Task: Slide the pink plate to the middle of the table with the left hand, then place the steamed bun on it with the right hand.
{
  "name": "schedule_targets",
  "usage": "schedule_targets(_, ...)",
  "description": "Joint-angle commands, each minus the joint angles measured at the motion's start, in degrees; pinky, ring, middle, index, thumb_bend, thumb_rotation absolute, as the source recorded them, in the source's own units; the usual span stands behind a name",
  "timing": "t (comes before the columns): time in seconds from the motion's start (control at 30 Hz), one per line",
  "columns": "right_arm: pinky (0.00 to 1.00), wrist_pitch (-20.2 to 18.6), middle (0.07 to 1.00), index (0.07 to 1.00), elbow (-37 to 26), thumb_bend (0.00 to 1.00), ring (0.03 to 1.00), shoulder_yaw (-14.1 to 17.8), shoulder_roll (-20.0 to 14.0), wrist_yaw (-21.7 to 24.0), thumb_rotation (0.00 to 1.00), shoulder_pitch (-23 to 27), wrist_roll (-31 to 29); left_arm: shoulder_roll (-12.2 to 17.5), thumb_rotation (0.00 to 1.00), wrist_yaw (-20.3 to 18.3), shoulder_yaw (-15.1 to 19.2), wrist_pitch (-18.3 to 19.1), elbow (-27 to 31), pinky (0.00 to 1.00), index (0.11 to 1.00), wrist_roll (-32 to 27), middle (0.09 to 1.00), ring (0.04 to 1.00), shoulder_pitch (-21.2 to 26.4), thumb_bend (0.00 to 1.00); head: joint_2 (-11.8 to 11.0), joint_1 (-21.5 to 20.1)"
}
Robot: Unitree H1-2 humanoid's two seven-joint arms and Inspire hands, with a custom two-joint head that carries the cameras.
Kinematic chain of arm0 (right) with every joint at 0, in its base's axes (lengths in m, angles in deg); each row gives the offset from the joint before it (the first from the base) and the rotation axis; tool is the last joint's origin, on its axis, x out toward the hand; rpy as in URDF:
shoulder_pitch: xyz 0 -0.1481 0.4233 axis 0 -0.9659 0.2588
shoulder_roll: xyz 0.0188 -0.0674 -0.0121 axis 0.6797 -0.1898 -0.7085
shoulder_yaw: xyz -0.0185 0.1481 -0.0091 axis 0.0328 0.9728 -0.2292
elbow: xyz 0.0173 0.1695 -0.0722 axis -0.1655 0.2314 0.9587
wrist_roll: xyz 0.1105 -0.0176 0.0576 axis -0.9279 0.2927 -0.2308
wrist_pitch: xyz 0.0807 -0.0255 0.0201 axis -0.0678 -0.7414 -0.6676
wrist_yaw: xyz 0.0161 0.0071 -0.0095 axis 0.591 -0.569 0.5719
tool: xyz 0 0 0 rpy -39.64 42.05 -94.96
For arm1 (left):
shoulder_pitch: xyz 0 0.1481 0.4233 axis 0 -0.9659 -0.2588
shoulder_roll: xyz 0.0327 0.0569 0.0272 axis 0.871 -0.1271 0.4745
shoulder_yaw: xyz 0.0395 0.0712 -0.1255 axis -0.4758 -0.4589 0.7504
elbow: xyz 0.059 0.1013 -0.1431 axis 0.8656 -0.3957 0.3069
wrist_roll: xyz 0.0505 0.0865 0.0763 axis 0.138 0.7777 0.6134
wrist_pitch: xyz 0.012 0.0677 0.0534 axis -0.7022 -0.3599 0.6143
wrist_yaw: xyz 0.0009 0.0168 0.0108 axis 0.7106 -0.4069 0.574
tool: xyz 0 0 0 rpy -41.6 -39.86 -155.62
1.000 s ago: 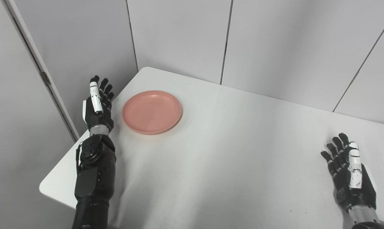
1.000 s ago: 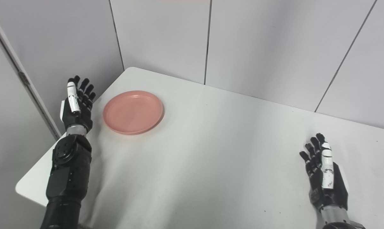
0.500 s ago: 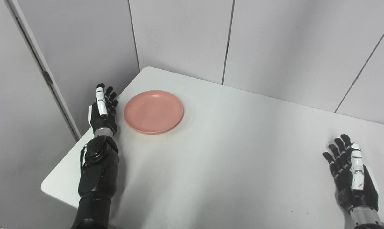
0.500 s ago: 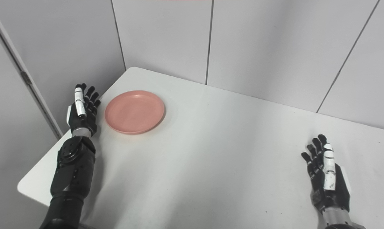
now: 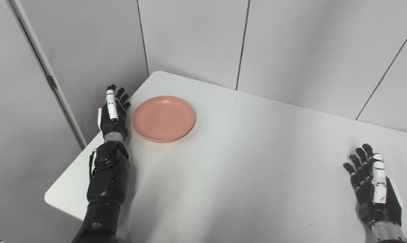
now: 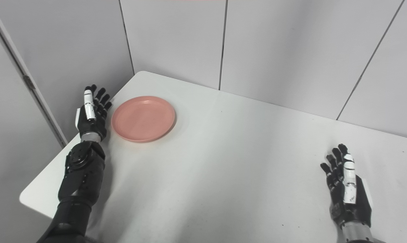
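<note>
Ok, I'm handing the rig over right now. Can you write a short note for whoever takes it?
Left hand: open, holding nothing, upright beside the left edge of the round pink plate; contact cannot be told.
Right hand: open, holding nothing, waiting near the right side of the white table.
Plate: near the table's far left corner, not in the middle.
Steamed bun: not in either view.
Done: nothing.
Left: slide the plate to the middle, then find the bun and place it on the plate.
</note>
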Motion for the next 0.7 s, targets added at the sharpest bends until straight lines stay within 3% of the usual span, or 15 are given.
schedule_targets(0.0,1.00,-3.56,1.000,1.000,-0.52,0.09,1.000,-0.06,0.14,-0.57,1.00,-0.85,0.14,-0.70,1.00,-1.38,-0.93,1.10,-1.65,0.93,0.926,-0.84,0.913,0.912,0.47,0.42,0.05,-0.14)
schedule_targets(0.33,1.00,-4.19,1.000,1.000,-1.49,0.10,1.000,-0.47,0.72,-1.46,1.00,-1.24,0.53,-2.88,1.00,-3.87,-4.55,3.08,-3.39,0.89,0.917,-0.37,0.901,0.897,1.47,0.43,0.26,-1.94)
schedule_targets(0.67,1.00,-3.63,1.000,1.000,-1.16,0.13,1.000,-0.74,1.05,-1.46,1.00,-1.51,1.02,-4.84,1.00,-6.95,-8.33,4.91,-4.47,0.93,0.912,-0.07,0.908,0.912,1.92,0.43,0.59,-3.57)
